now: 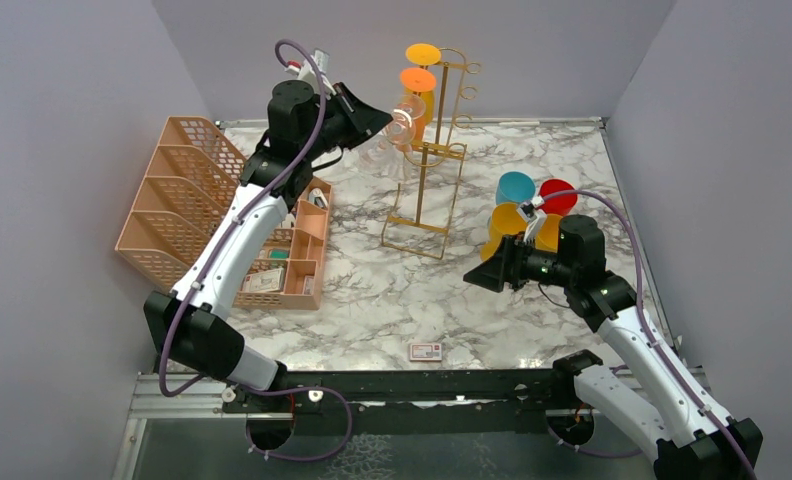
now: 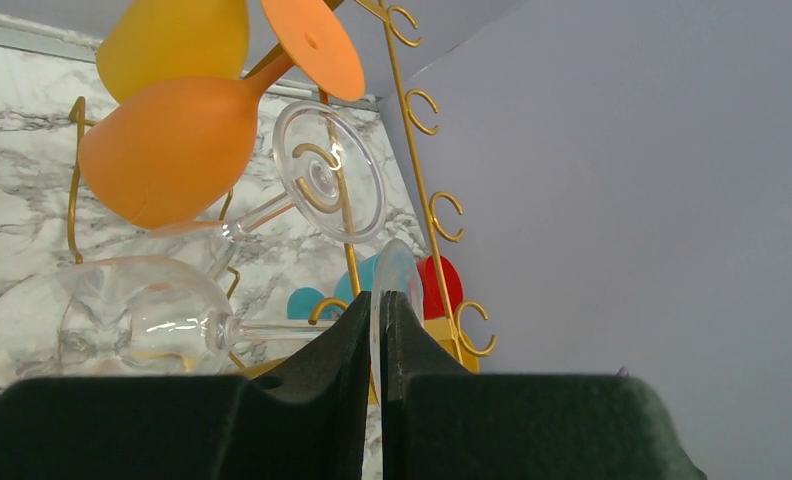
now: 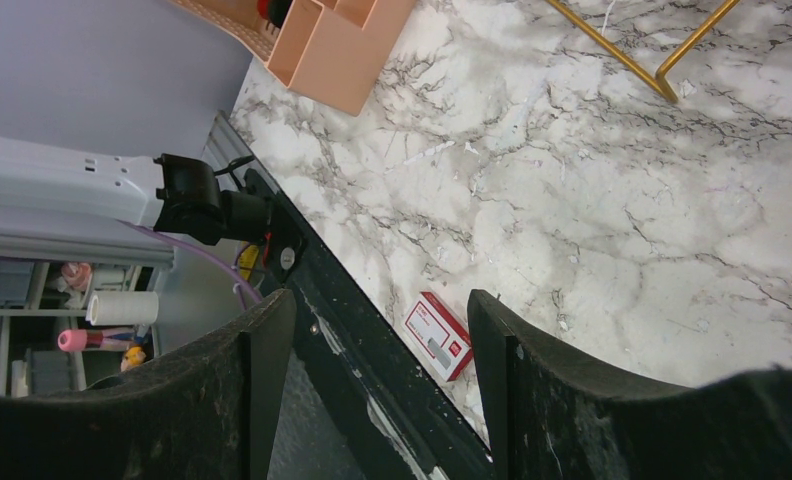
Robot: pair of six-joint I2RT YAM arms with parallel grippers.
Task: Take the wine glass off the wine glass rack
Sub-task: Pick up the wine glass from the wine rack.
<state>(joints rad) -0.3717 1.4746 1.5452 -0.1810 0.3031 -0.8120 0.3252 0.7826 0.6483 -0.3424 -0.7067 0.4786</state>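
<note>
Removal was in hand: the clear wine glass (image 2: 122, 320), low on the left side of the gold rack (image 1: 427, 195), was pinched at its foot by the clenched left gripper (image 2: 377, 305). Next, the foot must be slid out of its hook. The right gripper (image 3: 377, 310), well right of the rack, was parted and empty.

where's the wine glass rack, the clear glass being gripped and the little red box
wine glass rack (image 1: 440, 152), top view, upper crossbar
gripped clear glass (image 2: 102, 320), left wrist view, bowl
red box (image 1: 425, 351), top view, top face
</note>
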